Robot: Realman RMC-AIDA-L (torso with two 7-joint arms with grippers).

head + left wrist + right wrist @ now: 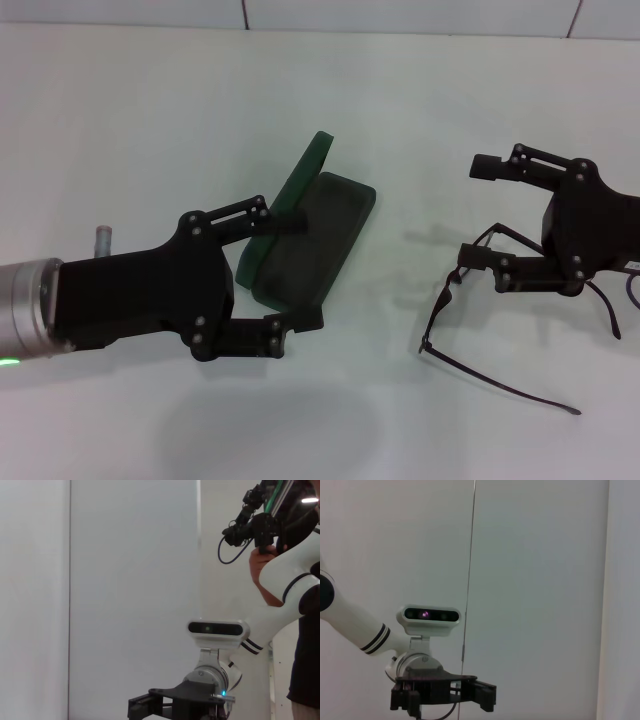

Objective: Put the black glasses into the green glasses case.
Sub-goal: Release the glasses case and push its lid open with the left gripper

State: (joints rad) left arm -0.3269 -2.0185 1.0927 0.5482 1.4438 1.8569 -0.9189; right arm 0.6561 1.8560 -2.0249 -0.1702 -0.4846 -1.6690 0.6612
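Gaping left gripper [285, 272] at open green glasses case [305, 240] | right gripper [480, 210] spread over black glasses [470, 330] | no writing legible

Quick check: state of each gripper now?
Left gripper: open, straddling the open dark green hard-shell glasses case.
Right gripper: open, over the thin black wire-frame glasses.

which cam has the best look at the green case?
Head view. The green glasses case lies open on the table, lid raised, by the left end effector. Both wrist views face walls and the opposite arm; neither shows the case.
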